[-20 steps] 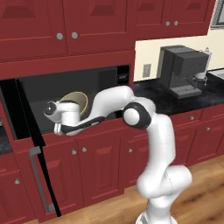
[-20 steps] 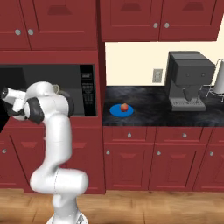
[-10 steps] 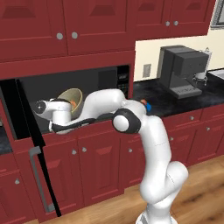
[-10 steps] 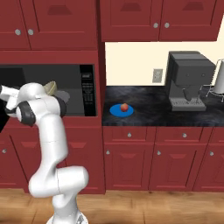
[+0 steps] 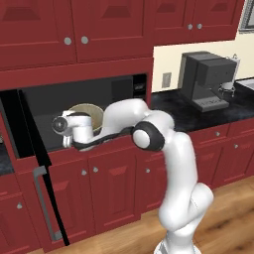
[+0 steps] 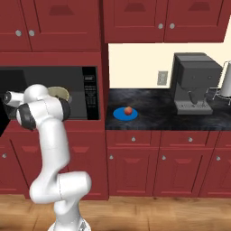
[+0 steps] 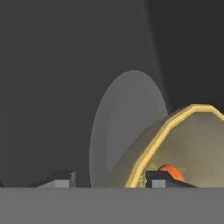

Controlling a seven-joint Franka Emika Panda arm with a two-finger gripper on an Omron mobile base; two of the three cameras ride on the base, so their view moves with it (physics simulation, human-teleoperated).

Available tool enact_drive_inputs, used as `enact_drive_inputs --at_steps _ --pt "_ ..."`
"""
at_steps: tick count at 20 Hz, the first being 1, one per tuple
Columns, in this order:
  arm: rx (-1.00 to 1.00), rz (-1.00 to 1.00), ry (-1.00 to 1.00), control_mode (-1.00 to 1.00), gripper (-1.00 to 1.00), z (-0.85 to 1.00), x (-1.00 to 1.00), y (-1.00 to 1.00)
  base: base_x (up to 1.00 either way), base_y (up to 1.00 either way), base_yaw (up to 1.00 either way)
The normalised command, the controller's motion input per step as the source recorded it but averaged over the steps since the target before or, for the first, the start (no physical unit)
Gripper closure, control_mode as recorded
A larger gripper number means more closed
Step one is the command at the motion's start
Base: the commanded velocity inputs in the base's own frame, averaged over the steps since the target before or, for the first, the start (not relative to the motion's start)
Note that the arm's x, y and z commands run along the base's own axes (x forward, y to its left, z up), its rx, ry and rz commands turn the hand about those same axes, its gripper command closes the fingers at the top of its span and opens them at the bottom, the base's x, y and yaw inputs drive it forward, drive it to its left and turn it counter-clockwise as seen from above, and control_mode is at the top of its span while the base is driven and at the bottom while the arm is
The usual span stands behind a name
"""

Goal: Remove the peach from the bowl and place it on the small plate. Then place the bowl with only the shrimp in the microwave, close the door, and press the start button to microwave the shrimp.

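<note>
Rightward swings the arm since a second ago, hand still at the cavity at the left of the left base frame, bowl riding along with it, and now the gripper (image 7: 109, 179) sits low in the hand view with its two dark tips spread either side of the bowl's pale rim, apparently pinching the wall between them. Look at the bowl (image 5: 85, 113), tan-olive, tipped up behind the white wrist at centre-left of the left base frame, inside the microwave (image 5: 79, 106); its edge peeks out past the arm at left in the right base frame too. One shrimp (image 7: 173, 171), orange, shows just over the right fingertip at the bottom of the hand view, and it looks free to slide if the bowl tilts further. My read: the bowl is stiff and light, smooth enough to slip, so a rim pinch is the place to hold, kept level. Behind it the pale turntable (image 7: 127, 127) fills the middle of the hand view. Count it up: one bowl, one shrimp, one peach (image 6: 128, 110) sitting on one small plate (image 6: 119, 114) at centre of the right base frame, one door (image 5: 37, 173) hanging open at lower left, still to be shut
</note>
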Motion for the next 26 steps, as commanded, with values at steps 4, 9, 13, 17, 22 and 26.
enact_drive_inputs --at_steps 4,9,13,17,22,26 --pt "0.01 0.16 -0.26 -1.0 -1.0 0.36 -0.59 0.0 0.0 0.0 0.0" --pt "0.0 0.12 -0.23 -1.0 -1.0 0.75 -0.9 0.0 0.0 0.0 0.0" --pt "0.03 0.01 -0.05 -1.0 -1.0 0.88 -1.0 0.0 0.0 0.0 0.0" --pt "0.08 0.0 0.0 -1.0 -1.0 1.0 -0.91 0.0 0.0 0.0 0.0" --pt "0.07 -0.02 0.04 -1.0 -1.0 1.0 -0.84 0.0 0.0 0.0 0.0" --pt "0.07 -0.04 0.08 -1.0 -1.0 1.0 -0.9 0.0 0.0 0.0 0.0"
